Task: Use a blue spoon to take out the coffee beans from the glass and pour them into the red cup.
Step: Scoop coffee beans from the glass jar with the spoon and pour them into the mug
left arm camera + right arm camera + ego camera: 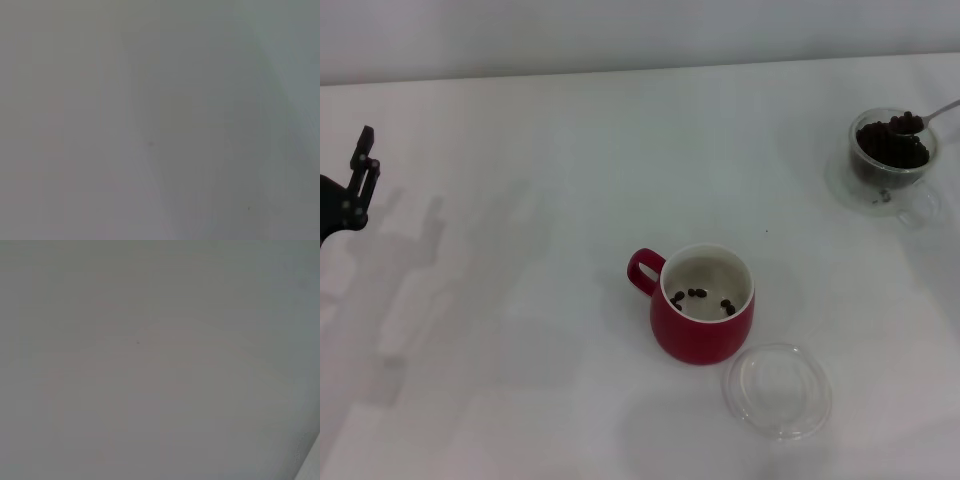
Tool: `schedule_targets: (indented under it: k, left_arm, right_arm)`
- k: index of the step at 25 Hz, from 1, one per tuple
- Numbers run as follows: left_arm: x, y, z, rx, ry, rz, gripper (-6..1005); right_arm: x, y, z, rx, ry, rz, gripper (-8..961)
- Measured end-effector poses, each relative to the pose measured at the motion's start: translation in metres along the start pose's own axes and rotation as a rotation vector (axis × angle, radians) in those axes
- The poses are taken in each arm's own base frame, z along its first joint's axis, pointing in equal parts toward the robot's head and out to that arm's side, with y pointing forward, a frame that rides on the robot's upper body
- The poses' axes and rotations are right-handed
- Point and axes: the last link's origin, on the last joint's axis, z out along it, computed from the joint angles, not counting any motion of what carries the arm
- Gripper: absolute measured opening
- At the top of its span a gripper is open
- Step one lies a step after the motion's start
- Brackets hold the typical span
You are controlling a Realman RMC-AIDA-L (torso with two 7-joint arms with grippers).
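White table [520,330], blue spoon [917,120] bowl over glass [892,160], handle pointing right

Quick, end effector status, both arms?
Left end effector: parked at the left edge, holding nothing; open or closed cannot be told.
Right end effector: not in view.

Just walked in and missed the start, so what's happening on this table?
A spoon loaded with coffee beans sits over the glass at the far right; its handle runs out of view, so whatever holds it isn't visible. A few beans already lie in the red cup at the centre, with a clear round dish beside it. The left gripper is parked at the left edge.
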Motion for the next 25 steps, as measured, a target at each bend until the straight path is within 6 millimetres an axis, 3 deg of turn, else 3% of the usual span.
schedule_targets:
  k: [25]
  left_arm:
    - [-0.006, -0.005, -0.010, 0.013, -0.029, 0.010, 543]
  right_arm:
    - [0.029, 0.010, -0.014, -0.126, 0.102, 0.039, 173]
